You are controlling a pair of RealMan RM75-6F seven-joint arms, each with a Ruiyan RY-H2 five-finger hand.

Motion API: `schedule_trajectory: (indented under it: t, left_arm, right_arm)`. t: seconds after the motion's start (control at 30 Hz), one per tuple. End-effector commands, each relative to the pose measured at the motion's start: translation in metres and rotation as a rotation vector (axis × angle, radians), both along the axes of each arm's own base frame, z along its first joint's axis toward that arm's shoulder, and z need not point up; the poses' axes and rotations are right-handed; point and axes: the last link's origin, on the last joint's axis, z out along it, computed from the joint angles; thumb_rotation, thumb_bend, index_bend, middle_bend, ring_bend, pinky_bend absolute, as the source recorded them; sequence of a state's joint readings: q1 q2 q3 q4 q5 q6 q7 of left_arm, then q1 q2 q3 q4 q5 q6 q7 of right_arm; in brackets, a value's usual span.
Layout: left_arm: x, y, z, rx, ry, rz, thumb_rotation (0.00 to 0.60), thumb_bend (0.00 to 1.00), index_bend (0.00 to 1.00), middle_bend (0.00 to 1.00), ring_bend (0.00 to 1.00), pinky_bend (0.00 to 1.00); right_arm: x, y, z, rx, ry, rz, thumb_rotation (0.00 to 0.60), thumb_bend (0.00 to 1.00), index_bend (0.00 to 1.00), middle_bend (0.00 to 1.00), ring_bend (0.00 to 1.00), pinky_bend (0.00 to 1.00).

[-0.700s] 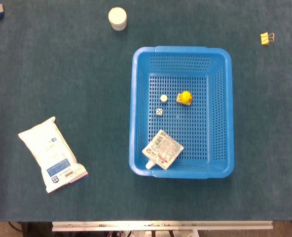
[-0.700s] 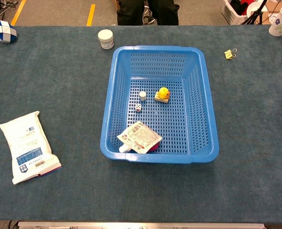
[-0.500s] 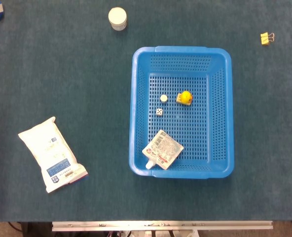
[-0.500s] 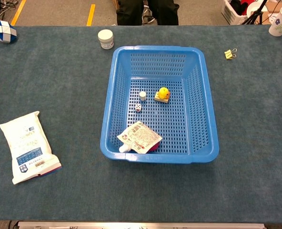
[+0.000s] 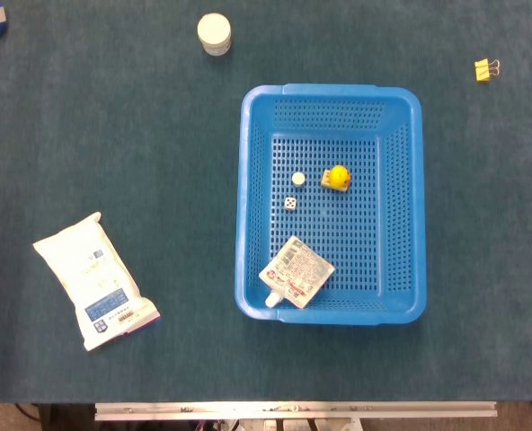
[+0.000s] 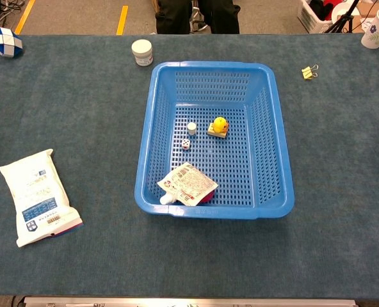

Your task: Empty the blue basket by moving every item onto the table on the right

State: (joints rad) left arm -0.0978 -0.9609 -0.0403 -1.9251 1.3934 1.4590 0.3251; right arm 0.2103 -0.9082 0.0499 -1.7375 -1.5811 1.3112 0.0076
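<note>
Well, no fingers in sight yet; that tiny die [image 5: 289, 204] in the basket [image 5: 410, 197] could slip any grasp

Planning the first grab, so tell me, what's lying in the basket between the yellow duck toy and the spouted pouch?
Nothing: bare basket floor separates the duck toy from the pouch; the head view shows this. The die sits off left.

The surface [image 6: 343, 166] wears matt, felt-like teal cloth. The blue basket [image 6: 279, 160] is smooth perforated plastic with a faint sheen. The spouted pouch [image 6: 188, 183] inside looks like glossy printed film; the white packet [image 6: 37, 195] looks soft, smooth plastic
</note>
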Motion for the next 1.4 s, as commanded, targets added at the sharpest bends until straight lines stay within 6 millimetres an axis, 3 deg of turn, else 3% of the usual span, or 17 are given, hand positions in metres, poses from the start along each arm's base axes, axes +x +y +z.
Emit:
schedule_trajectory:
  t: [0.03,0.13,0.47,0.67,0.83,0.93,1.13,1.4]
  left_arm:
    - [0.004,0.000,-0.004,0.003,0.000,0.003,0.600,0.30,0.39,0.28,0.26,0.17]
    - [0.008,0.001,-0.007,0.010,-0.007,0.000,0.600,0.30,0.39,0.28,0.26,0.17]
    - [0.012,0.004,-0.010,0.007,-0.019,-0.017,0.600,0.30,0.39,0.28,0.26,0.17]
    - [0.011,0.003,-0.006,0.022,-0.027,-0.021,0.600,0.30,0.39,0.28,0.26,0.17]
    - [0.009,0.000,-0.003,0.035,-0.025,-0.011,0.600,0.30,0.39,0.28,0.26,0.17]
    - [0.008,-0.002,-0.001,0.042,-0.025,-0.005,0.600,0.30,0.39,0.28,0.26,0.17]
    - [0.009,-0.004,0.001,0.055,-0.030,-0.006,0.600,0.30,0.39,0.28,0.26,0.17]
    - [0.008,-0.007,0.005,0.083,-0.036,0.004,0.600,0.30,0.39,0.28,0.26,0.17]
  right_arm:
    - [-0.002,-0.010,0.001,0.012,0.007,-0.007,0.571,0.44,0.37,0.48,0.33,0.31]
    - [0.000,-0.017,0.000,0.017,0.002,-0.010,0.582,0.43,0.37,0.48,0.33,0.32]
    - [0.044,-0.058,-0.025,0.124,-0.028,0.014,0.600,0.12,0.37,0.50,0.38,0.40]
    - [0.078,-0.087,-0.055,0.180,-0.035,0.041,0.600,0.11,0.39,0.50,0.38,0.40]
    - [0.104,-0.109,-0.083,0.245,-0.020,0.061,0.600,0.23,0.39,0.50,0.38,0.40]
    - [0.118,-0.119,-0.101,0.289,0.004,0.071,0.600,0.23,0.39,0.50,0.38,0.40]
    - [0.146,-0.135,-0.140,0.369,0.101,0.114,0.600,0.23,0.40,0.50,0.38,0.40]
    - [0.161,-0.141,-0.186,0.411,0.185,0.137,0.600,0.23,0.42,0.50,0.38,0.40]
